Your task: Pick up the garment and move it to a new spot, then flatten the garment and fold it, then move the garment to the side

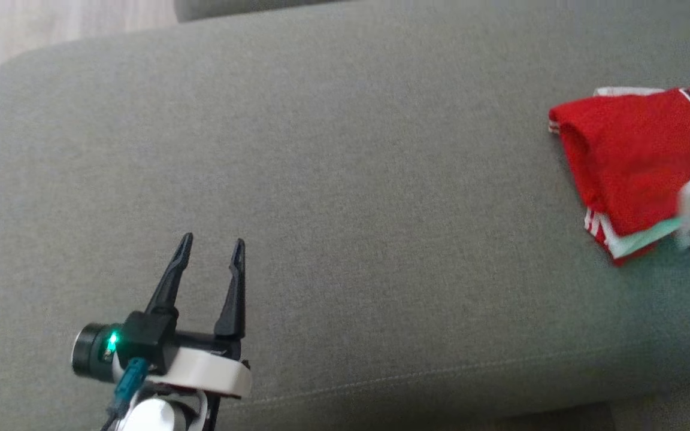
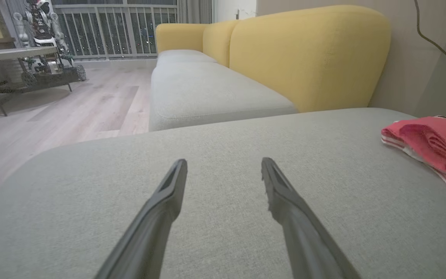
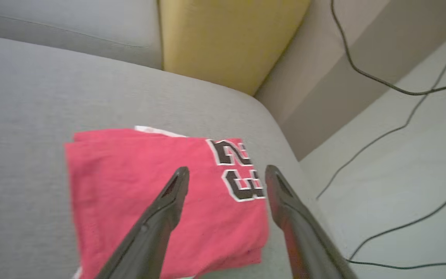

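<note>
Left gripper [image 1: 212,240] fingers parted, right gripper [image 3: 227,170] fingers parted

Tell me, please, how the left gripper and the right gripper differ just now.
The left gripper hangs over bare cushion, well away from the garment; the right gripper hangs directly over the garment. The left gripper lies nearly level; the right gripper tilts downward. Both are open and empty.

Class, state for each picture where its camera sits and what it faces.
Head view: above, looking down on the grey cushion; left fingers show.
Left wrist view: low behind the left fingers, facing along the cushion toward the yellow backrest.
Right wrist view: above the folded red garment; right fingers show.
All three share the garment and cushion.
</note>
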Tool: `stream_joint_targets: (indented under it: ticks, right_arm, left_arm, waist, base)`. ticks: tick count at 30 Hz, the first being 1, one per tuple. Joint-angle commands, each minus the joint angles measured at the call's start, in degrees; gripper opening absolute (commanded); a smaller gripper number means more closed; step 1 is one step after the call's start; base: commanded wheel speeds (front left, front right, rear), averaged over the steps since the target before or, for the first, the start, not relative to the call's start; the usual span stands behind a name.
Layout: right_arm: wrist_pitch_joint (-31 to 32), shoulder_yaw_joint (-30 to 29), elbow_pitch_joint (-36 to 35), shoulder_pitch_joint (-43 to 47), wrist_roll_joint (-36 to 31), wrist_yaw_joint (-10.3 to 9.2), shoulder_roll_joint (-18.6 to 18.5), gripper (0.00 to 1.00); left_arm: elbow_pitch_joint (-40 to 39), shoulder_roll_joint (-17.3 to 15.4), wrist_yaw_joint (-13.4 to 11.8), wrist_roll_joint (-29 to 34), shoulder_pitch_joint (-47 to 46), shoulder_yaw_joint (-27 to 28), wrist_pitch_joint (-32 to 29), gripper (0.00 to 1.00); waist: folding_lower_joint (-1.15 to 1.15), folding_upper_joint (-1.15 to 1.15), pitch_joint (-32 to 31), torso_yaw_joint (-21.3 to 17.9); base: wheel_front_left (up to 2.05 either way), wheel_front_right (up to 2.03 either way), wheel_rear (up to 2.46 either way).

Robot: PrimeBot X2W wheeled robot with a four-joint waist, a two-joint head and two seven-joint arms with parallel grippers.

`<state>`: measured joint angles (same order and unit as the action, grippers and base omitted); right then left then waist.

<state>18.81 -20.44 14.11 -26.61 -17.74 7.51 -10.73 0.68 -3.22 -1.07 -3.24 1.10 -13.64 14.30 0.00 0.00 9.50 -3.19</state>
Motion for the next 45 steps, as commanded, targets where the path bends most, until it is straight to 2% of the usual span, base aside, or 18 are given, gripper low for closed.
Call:
stream_joint_targets:
  ticks: [1,10,14,19,22,29,45]
  right_arm:
    - [-1.35,2.35,-2.39,0.42,0.41,-0.02,0.61,1.00]
    - [-13.44,8.22,-4.25,9.97,8.72,-0.02,6.91,1.00]
    - [-21.98,10.08,-4.83,13.34,11.39,-0.02,7.76,1.00]
    - [-32.50,13.25,-3.39,17.75,17.93,-0.02,7.83,1.00]
    - [-33.70,15.49,-4.28,20.76,20.05,-0.02,7.83,1.00]
    - [-33.80,18.23,-11.75,29.23,23.31,-0.02,7.84,1.00]
    - [-33.81,18.69,-11.43,31.25,24.10,-0.02,7.85,1.00]
  left_arm:
    - [-1.59,0.31,-0.55,-0.24,-0.69,2.39,0.70,1.00]
    - [-0.97,0.33,-2.33,-3.91,1.71,2.69,0.70,1.00]
    - [0.04,0.34,-2.91,-5.78,2.04,2.04,0.70,1.00]
    - [0.55,0.34,-3.85,-6.33,2.04,0.53,0.70,1.00]
    - [1.52,0.34,-4.06,-5.91,2.40,0.01,0.70,1.00]
    - [3.12,0.34,-4.90,-6.57,3.23,1.20,0.70,1.00]
    - [3.30,0.34,-5.49,-7.13,4.20,1.31,0.70,1.00]
  waist:
    - [0.00,0.00,-1.75,0.88]
    - [0.00,0.00,-7.43,3.15]
    - [0.00,0.00,-9.26,4.06]
    - [0.00,0.00,-11.03,5.70]
    - [0.00,0.00,-11.81,6.43]
    - [0.00,0.00,-12.95,7.08]
    - [0.00,0.00,-13.66,6.53]
  base:
    - [0.00,0.00,0.00]
    - [0.00,0.00,0.00]
    - [0.00,0.00,0.00]
    - [0.00,0.00,0.00]
    - [0.00,0.00,0.00]
    - [0.00,0.00,0.00]
    - [0.00,0.00,0.00]
